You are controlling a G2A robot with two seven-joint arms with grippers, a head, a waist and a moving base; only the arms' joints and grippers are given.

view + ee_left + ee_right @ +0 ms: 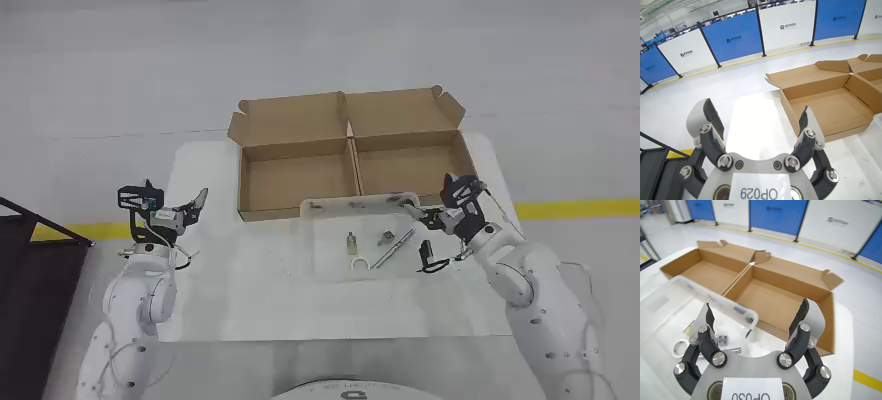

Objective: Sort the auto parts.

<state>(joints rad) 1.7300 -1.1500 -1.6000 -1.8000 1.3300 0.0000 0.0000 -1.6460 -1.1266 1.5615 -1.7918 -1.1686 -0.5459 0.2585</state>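
step: first pick | left gripper (pixel 758 109), right gripper (pixel 756 304): fingers released | next: lower right onto a small metal part (pixel 387 238) in clear plastic tray (pixel 325 250)

Code sticker (pixel 758 191) on left claw (pixel 757 106), another on right claw (pixel 756 303); logos (pixel 788 26) on partition panels (pixel 734 47)

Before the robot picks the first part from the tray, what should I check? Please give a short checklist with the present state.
1. Right tool open and empty: ok.
2. Left tool open and empty: ok.
3. Left box and right box open and empty: ok.
4. Parts lie inside the clear tray: ok.
5. White ring free of the long rod: cannot tell, they lie close together.
6. Which box takes which part: cannot tell.
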